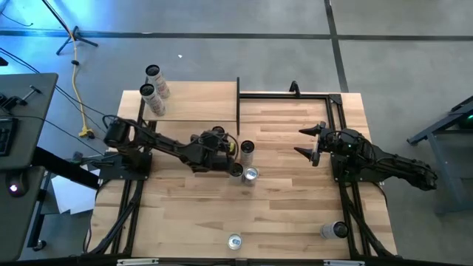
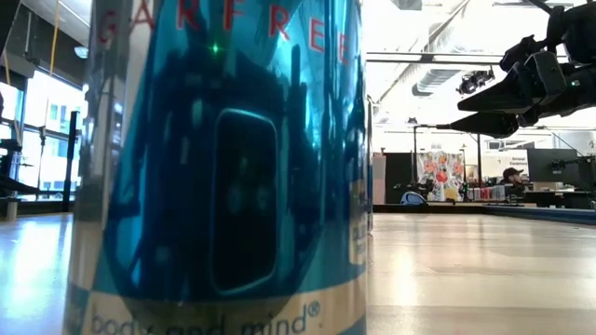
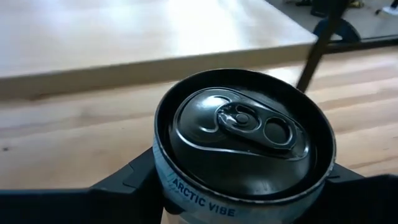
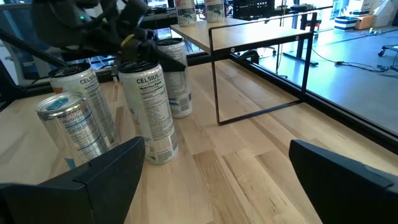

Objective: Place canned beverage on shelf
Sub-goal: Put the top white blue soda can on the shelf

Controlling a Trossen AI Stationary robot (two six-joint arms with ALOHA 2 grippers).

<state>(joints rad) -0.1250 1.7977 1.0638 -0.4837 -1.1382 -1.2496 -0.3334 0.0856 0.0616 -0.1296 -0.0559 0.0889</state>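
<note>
Grips an upright can with the left end effector, fingers closed partway and pressed against both sides of it just under the rim. Dark lid with its pull tab facing up, "ARCTIC VIBE" printed on the side. Cannot tell whether standing on the surface or raised off it. Near the middle of the surface, just in front of the shelf and not on it.

Close beside the gripped can, three more upright ones bunched together: a Celsius can with a dark lid, nearest the right arm, then a silver-topped can and a fourth can just behind that.

Farther out, the shelf as a pale board at the far left of the surface, raised on thin black posts, with two shelved cans upright at its left end. Next to it along the far edge, a bare black frame with no board.

Over the right half of the surface, well apart from the bunch, the right end effector: fingers spread wide, nothing between them, pointed towards the cans.

At the front edge, a blue can standing upright and filling most of the low view; at the front right, a can standing upright
</note>
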